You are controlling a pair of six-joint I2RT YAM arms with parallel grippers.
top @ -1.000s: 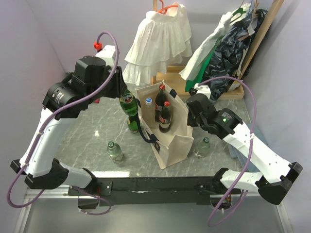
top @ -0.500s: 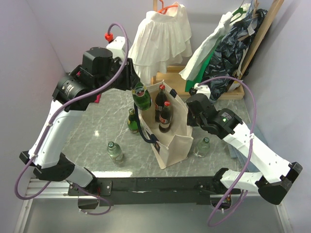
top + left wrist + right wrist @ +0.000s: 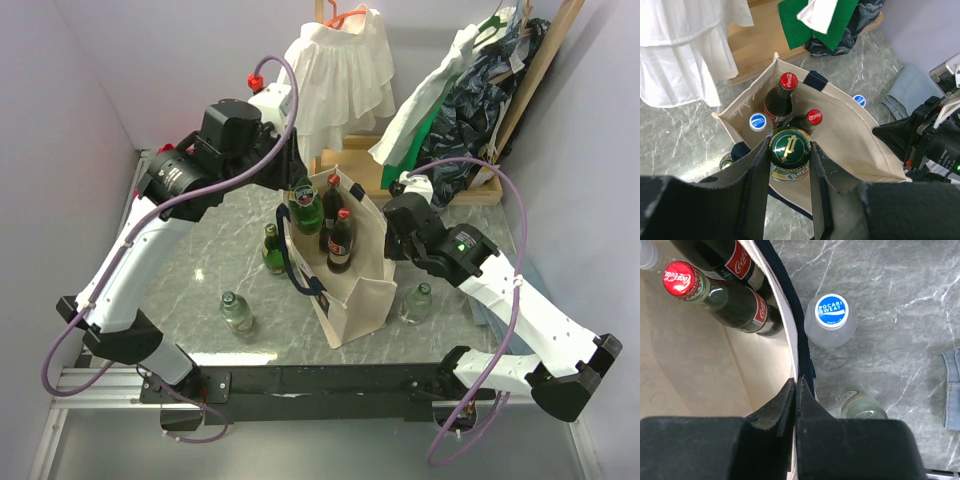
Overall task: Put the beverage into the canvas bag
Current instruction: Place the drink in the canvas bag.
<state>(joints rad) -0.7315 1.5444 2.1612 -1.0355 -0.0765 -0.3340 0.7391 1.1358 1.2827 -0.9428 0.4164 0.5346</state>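
The cream canvas bag [image 3: 360,290] with navy handles stands mid-table, open at the top. My left gripper [image 3: 789,150] is shut on a green glass bottle [image 3: 789,147] by its neck and holds it over the bag's left rim [image 3: 305,205]. Inside the bag are two cola bottles with red caps [image 3: 788,80] [image 3: 814,116] and a blue-capped bottle [image 3: 758,121]. My right gripper [image 3: 796,385] is shut on the bag's right wall [image 3: 790,340] and pinches its rim.
A green bottle [image 3: 272,248] and a clear bottle [image 3: 237,311] stand left of the bag. A clear bottle [image 3: 418,301] and a blue-capped Pocari Sweat bottle [image 3: 831,320] stand right of it. A white ruffled garment [image 3: 335,75] and other clothes hang at the back.
My left gripper has carried the green bottle right, from beside the bag to over the bag's left rim. The right arm has not moved.
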